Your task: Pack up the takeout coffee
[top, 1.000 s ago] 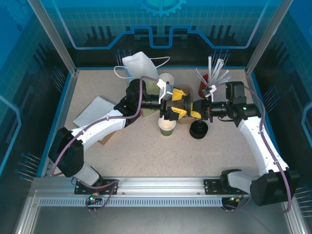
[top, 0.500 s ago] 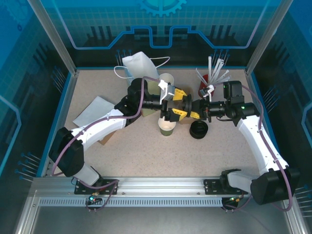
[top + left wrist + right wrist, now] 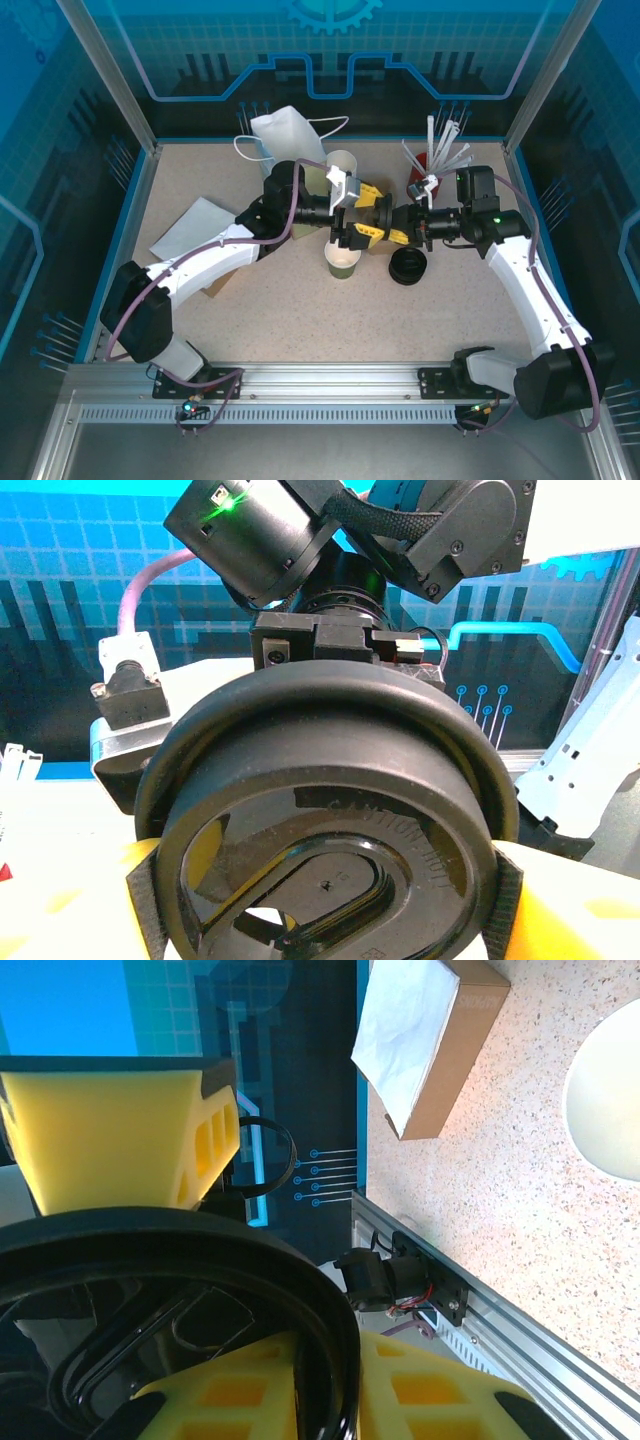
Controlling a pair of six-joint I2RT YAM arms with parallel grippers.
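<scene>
**Lid held between both pincers above the open cup**

Coffee cup (image 3: 342,262): stands upright on the counter (image 3: 300,310), near the middle. Long axis vertical, mouth up and uncovered, cream inside showing. It sits just below the point where the two arms meet.

Black lid (image 3: 330,820): off the cup and held in the air between the arms. Its broad face is turned toward the left wrist camera, and embossed lettering is readable on it. From the right wrist it shows close up, with its curved rim and inside in view.

Left pincer (image 3: 365,213): spread wide across the lid's full width. The pads (image 3: 150,920) lie against opposite sides of the rim.

Right pincer (image 3: 393,222): nearly closed. The lid's rim is pinched between its two yellow fingers (image 3: 120,1130).

Stack of lids (image 3: 408,266): on the counter just right of the cup, apart from it.

Compared with a second ago: the right arm's wrist sits a little further left. The left arm's wrist sits about where it was. Cup and stack of lids are unmoved.
</scene>
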